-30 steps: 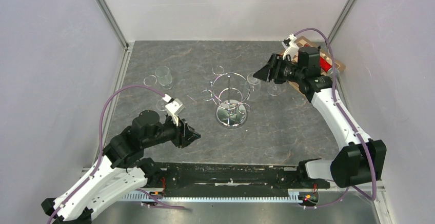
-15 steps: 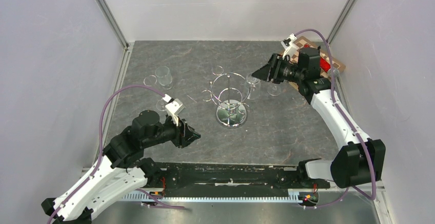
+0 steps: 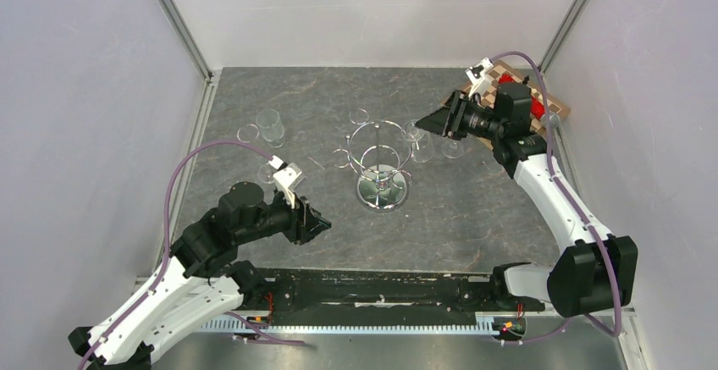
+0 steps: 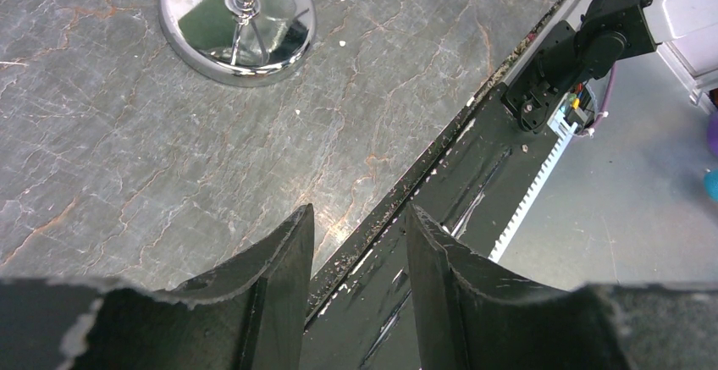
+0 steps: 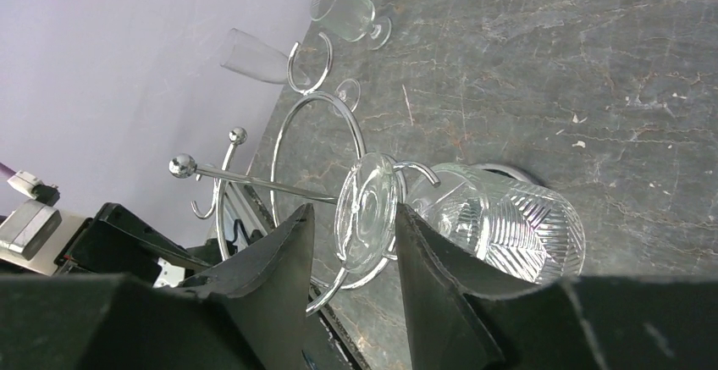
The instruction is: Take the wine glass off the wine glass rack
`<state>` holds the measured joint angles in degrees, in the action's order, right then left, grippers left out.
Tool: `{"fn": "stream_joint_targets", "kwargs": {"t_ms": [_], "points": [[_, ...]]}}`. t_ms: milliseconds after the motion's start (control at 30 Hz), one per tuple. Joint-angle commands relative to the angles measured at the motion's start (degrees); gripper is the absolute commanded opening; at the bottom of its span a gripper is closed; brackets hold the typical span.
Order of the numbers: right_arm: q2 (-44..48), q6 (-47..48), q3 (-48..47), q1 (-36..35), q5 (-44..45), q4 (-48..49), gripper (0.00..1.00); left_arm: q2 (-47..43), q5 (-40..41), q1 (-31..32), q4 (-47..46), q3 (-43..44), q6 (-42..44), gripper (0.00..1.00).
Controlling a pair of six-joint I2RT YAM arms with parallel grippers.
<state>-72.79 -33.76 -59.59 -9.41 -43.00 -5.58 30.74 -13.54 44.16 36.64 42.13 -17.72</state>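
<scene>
Cut-glass clear wine glass [image 5: 495, 222] foot between part-open right fingers [image 5: 267, 289], grip unclear; left fingers [image 4: 271, 281] open, empty. Next: clamp, unhook from chrome wire rack [image 4: 203, 16].

wine glass rack [image 3: 381, 190] mirror-bright chrome wire; wine glass [image 5: 508, 226] clear, ribbed

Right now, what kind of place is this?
Probably a robot test booth: plain pale walls around a dark stone-look table, a left arm and a right arm bolted at its near edge.
</scene>
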Motion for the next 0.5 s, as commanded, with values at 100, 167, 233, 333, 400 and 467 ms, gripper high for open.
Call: {"fn": "stream_joint_targets", "kwargs": {"t_ms": [100,167,233,333,400,467], "points": [[2.04,-2.28,0.79,-1.12,-2.11,4.77,0.41,0.15,0.75,0.08,-1.93,-0.07,-1.82,0.5],[1.84,-2.65,1.16,-1.43,-1.96,4.92,0.41,-0.04,0.77,0.09,-1.95,-0.04,-1.87,0.51],[1.74,-2.79,1.41,-1.96,-1.53,5.02,0.4,-0.06,0.87,0.11,-1.93,-0.11,-1.85,0.51],[1.36,-3.05,1.56,-2.53,-1.08,5.13,0.39,-0.14,0.87,0.12,-1.93,-0.08,-1.92,0.51],[1.18,-3.24,1.59,-2.89,-0.98,5.13,0.37,-0.16,0.88,0.07,-1.93,-0.08,-1.97,0.5],[1.12,-3.22,1.68,-3.15,-0.7,5.12,0.34,-0.2,0.97,0.13,-1.84,-0.11,-1.94,0.51]]}}
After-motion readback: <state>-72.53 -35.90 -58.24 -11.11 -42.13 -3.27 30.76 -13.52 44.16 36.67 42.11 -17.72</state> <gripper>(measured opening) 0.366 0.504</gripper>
